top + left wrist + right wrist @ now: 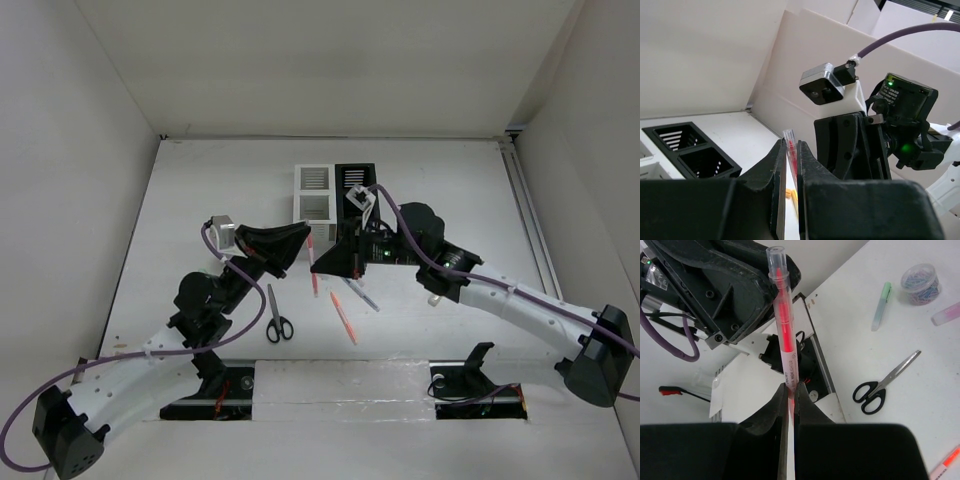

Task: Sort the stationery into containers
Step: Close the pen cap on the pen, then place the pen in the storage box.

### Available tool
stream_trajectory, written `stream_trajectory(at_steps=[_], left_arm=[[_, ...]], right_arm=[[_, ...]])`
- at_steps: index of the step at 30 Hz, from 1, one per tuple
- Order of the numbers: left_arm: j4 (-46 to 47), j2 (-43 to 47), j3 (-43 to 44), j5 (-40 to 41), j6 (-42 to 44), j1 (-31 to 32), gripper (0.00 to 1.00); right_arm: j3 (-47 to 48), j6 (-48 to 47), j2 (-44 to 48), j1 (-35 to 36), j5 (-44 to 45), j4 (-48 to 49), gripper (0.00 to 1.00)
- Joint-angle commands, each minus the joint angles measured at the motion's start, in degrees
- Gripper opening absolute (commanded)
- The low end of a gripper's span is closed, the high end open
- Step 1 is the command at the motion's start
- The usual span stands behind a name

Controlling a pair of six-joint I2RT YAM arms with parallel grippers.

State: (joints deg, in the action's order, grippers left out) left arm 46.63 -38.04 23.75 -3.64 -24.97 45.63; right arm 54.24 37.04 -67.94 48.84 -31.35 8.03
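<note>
Top view: a white box (313, 193) and a black box (356, 177) stand side by side, touching, at the back of the table (200, 200).
Done: nothing yet, I think. Every hole I can see in the boxes looks empty.
Left to do: the scissors (279, 322), a grey pen (362, 293) and an orange pen (343, 318) lie on the table, apart from the boxes. The right wrist view also shows a green pen (881, 305) and a little round tub of clips (920, 284).
Pink pen (784, 325): up in the air between the two arms, in front of the boxes.
Left pincer (791, 147): squeezed tight on the pink pen, near one end.
Right pincer (790, 387): squeezed tight on what looks like the same pen, lower down.
How the pen looks: long and thin, with a see-through cap, red inside and small black letters on its side.
Step now: it looks like one arm is passing the pen to the other. I cannot tell which way.
</note>
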Motion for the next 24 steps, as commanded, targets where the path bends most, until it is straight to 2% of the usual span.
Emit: stream_trajectory(at_steps=[1, 5, 8, 9, 12, 13, 16, 18, 20, 24], left_arm=[[-14.5, 0.2, 0.2, -5.9, -1.4, 1.2, 0.00], [-20.9, 0.2, 5.7, 0.7, -2.8, 1.2, 0.00], [-22.3, 0.2, 7.7, 2.8, -5.1, 1.2, 0.12], [-22.3, 0.9, 8.6, 3.3, -5.9, 1.2, 0.27], [-21.8, 2.4, 10.4, 5.0, -6.5, 1.2, 0.51], [-21.8, 2.4, 11.0, 5.9, -6.5, 1.2, 0.70], [-21.8, 3.9, 13.2, 9.1, -7.5, 1.2, 0.83], [-21.1, 6.3, 13.9, 9.8, -8.8, 1.2, 1.00], [-21.1, 7.6, 14.7, 10.5, -8.8, 1.2, 1.00], [-27.5, 9.6, 17.6, 14.7, -10.2, 1.2, 1.00]], right_arm=[[5.6, -4.5, 1.0, -0.4, 5.9, 17.5, 0.00], [2.6, -6.5, 1.0, 1.3, 5.9, 20.0, 0.00], [1.3, -6.5, -0.3, 1.8, 4.4, 21.7, 0.00], [0.6, -7.1, -0.3, 1.8, 4.4, 21.7, 0.00], [-0.4, -7.7, -0.9, 2.4, 4.4, 21.7, 0.00], [-0.4, -8.2, -0.9, 2.4, 5.2, 21.7, 0.00], [-1.0, -8.2, -2.3, 2.4, 5.9, 21.7, 0.00], [-1.0, -8.7, -3.6, 2.4, 7.7, 21.7, 0.00], [-1.0, -10.0, -4.2, 2.4, 10.4, 21.7, 0.00], [-1.5, -11.9, -5.5, 0.5, 11.9, 21.7, 0.00]])
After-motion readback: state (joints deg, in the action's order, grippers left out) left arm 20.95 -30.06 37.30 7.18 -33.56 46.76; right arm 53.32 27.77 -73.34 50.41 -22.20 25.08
